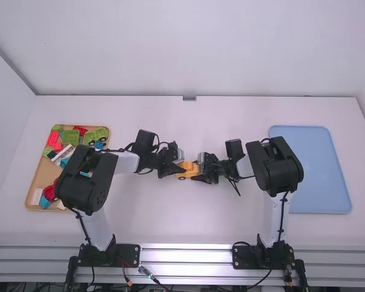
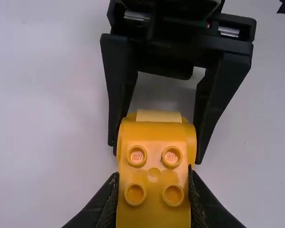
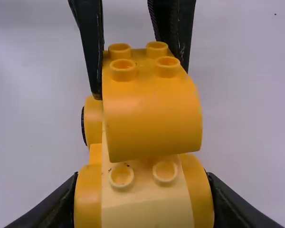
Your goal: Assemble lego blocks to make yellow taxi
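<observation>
Yellow plastic meets between our two grippers, above the middle of the white table point(image 1: 170, 213). Our left gripper point(image 1: 180, 165) is closed around a rounded yellow block point(image 3: 152, 114), a finger on either side of it; in the left wrist view we see four studs on its upper face. Our right gripper point(image 1: 199, 170) has its fingers closed on the sides of the yellow car base point(image 3: 145, 204), which carries a paler strip along its middle. We see two studs point(image 3: 165, 172) of that strip next to the block's curved end, and a black-edged wheel point(image 3: 83, 126) at one side. The block overlaps the base, but we cannot tell whether it is pressed fully home.

Over on the left, we have a tan tray point(image 1: 44, 174) holding red, green, blue and white pieces, partly under our left arm. On the right, a pale blue tray point(image 1: 316, 170) lies flat, partly behind our right arm.
</observation>
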Controlling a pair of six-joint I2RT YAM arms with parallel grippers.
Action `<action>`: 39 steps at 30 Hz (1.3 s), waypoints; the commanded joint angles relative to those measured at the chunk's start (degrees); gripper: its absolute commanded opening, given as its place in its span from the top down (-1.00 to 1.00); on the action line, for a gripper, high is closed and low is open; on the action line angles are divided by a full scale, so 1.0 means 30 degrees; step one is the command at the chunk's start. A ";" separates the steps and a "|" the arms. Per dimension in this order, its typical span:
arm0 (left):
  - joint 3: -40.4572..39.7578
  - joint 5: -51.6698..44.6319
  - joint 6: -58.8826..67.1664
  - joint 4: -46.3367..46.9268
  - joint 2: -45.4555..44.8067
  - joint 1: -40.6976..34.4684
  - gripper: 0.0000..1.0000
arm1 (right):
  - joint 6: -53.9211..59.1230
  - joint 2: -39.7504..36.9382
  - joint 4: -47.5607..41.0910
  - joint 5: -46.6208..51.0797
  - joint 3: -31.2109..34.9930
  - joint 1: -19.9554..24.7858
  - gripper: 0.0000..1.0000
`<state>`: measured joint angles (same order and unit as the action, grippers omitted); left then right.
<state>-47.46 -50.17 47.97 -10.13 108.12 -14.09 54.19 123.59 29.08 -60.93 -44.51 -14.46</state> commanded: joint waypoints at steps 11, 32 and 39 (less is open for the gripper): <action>-0.0590 0.2404 -0.0707 0.1341 -0.0328 -0.1479 0.97 | -0.0124 0.0168 -0.0277 -0.0175 -0.0175 -0.0058 0.05; -0.0590 0.3541 0.1537 0.2812 0.0568 -0.1829 0.97 | -0.0124 0.0168 -0.0291 -0.0189 -0.0175 -0.0058 0.05; -0.0590 0.3599 0.1530 0.2922 0.0787 -0.1821 0.97 | -0.0124 0.0168 -0.0284 -0.0197 -0.0175 -0.0095 0.05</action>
<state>-50.85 -42.78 52.14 -3.03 107.37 -18.59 54.65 123.59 28.49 -61.39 -44.51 -14.24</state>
